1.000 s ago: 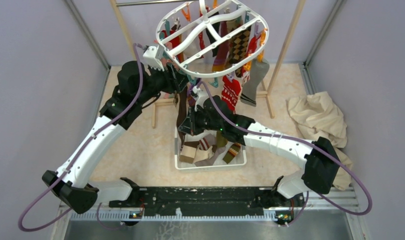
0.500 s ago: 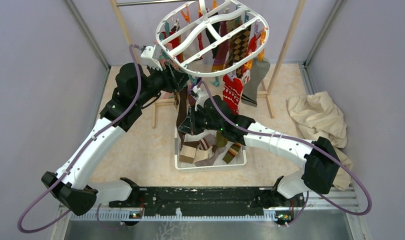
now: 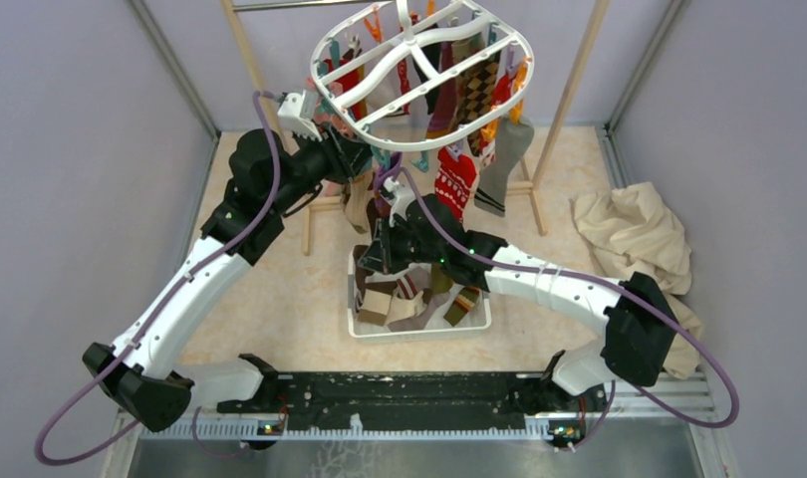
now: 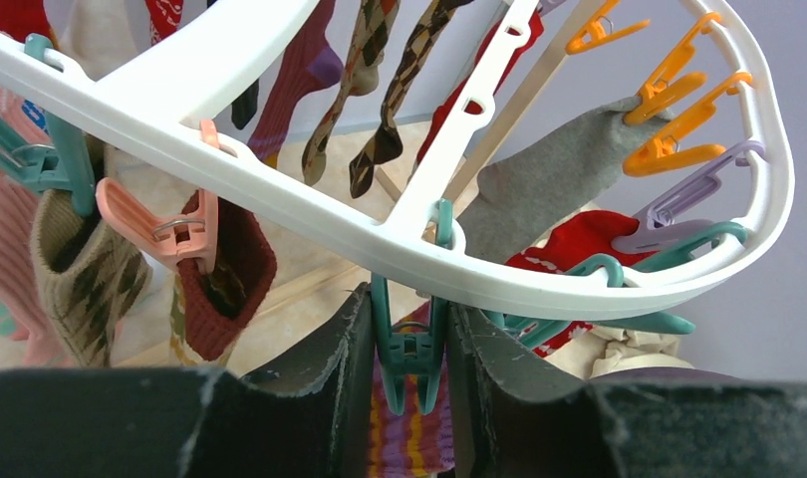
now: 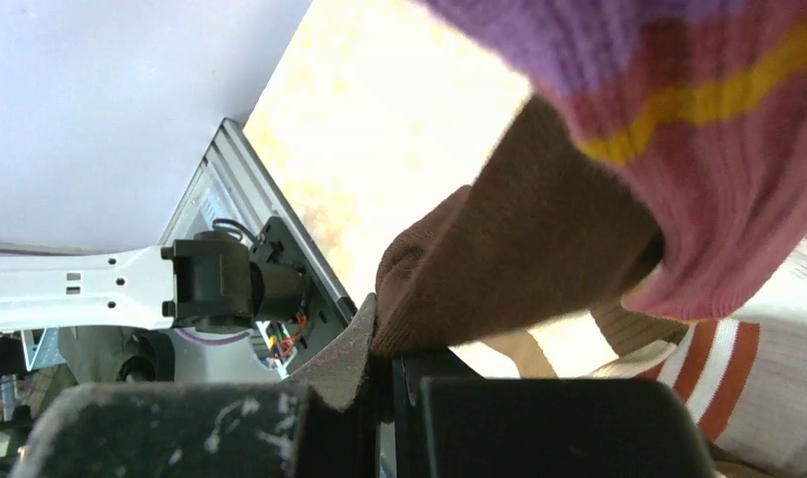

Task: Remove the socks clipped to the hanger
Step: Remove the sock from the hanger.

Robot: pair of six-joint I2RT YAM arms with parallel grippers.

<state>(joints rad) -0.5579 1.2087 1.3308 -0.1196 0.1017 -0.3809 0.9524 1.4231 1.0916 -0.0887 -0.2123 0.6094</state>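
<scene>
Left gripper (image 4: 407,334): jaws partly closed, one finger against each side of the teal clip (image 4: 409,354). This clip hangs from the near rim of the hanger (image 4: 300,194), directly above the fingertips. The striped sock (image 4: 411,443), in purple, red and yellow, hangs behind the empty clip. To the left of the gripper, a pink clip (image 4: 170,224) holds a dark red sock (image 4: 235,274); further left hangs an argyle sock (image 4: 91,284). Up and to the right of the gripper, orange clips (image 4: 669,100) on the far rim hold a grey sock (image 4: 569,174). Right gripper (image 5: 385,363): jaws fully closed, pinching a separate brown sock; the brown sock rises up and to the right from the pinch point. In the top view this gripper sits below the left gripper and under the hanger. The white basket (image 3: 419,331) lies directly beneath it and contains loose socks.
</scene>
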